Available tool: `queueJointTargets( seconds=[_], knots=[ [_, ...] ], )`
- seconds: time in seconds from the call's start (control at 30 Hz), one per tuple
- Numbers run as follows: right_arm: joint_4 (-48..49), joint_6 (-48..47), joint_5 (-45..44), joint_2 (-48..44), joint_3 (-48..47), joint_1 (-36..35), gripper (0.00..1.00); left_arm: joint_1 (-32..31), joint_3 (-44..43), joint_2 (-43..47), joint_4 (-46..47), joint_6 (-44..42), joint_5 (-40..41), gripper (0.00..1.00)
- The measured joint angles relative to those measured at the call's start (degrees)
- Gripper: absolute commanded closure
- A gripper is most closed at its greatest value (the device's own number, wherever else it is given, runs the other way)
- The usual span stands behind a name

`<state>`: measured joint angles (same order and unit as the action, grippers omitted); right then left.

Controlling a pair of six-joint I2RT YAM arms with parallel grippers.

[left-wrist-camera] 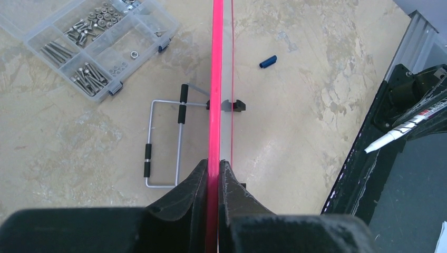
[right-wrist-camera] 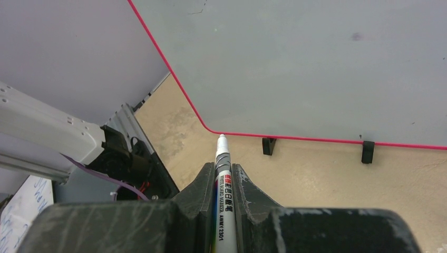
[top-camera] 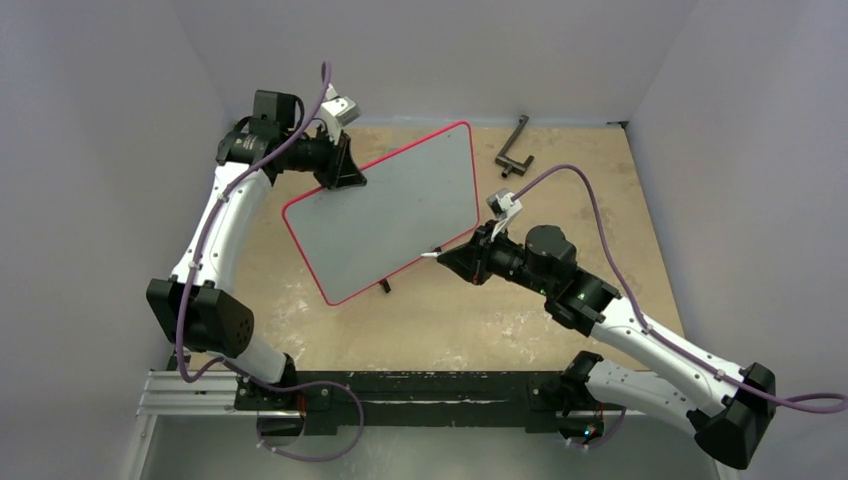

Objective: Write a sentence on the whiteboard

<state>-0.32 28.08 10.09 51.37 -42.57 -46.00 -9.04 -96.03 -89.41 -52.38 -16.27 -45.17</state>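
Observation:
The whiteboard (top-camera: 385, 210), white with a thin red rim, is tilted up off the table. Its face is blank; no blue sentence shows in any view. My left gripper (top-camera: 345, 175) is shut on its far left edge; in the left wrist view the fingers (left-wrist-camera: 195, 182) clamp the red rim (left-wrist-camera: 216, 79) edge-on. My right gripper (top-camera: 462, 260) is shut on a white marker (top-camera: 432, 256). The marker's uncapped tip (right-wrist-camera: 222, 139) points at the board's near corner (right-wrist-camera: 295, 68), just below the rim and apart from the surface. The right gripper (right-wrist-camera: 223, 167) grips the marker's barrel.
A clear compartment box (left-wrist-camera: 89, 39) of screws lies on the table beside a wire stand (left-wrist-camera: 163, 142). A blue marker cap (left-wrist-camera: 268, 61) lies loose. Black clips (right-wrist-camera: 269, 146) sit under the board's edge. A black tool (top-camera: 514, 150) lies at the back right. Grey walls enclose the table.

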Motion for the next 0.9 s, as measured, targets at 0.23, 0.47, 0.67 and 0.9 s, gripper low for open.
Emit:
queueJointTargets(
  seconds=[0.23, 0.47, 0.67, 0.9],
  knots=[
    [0.46, 0.24, 0.02, 0.22, 0.83, 0.00, 1.00, 0.09, 1.99, -0.09, 2.49, 1.11, -0.39, 1.00],
    [1.75, 0.37, 0.09, 1.68, 0.83, 0.00, 1.00, 1.18, 1.36, -3.34, 5.16, 3.80, -2.75, 1.00],
    [2.16, 0.33, 0.09, 1.88, 0.83, 0.00, 1.00, 1.81, 3.19, -3.04, 7.87, 5.84, -4.76, 1.00],
    [2.51, 0.31, 0.09, 1.88, 0.81, 0.00, 1.00, 3.32, 5.88, -2.93, 11.78, 8.26, -7.85, 1.00]
  ],
)
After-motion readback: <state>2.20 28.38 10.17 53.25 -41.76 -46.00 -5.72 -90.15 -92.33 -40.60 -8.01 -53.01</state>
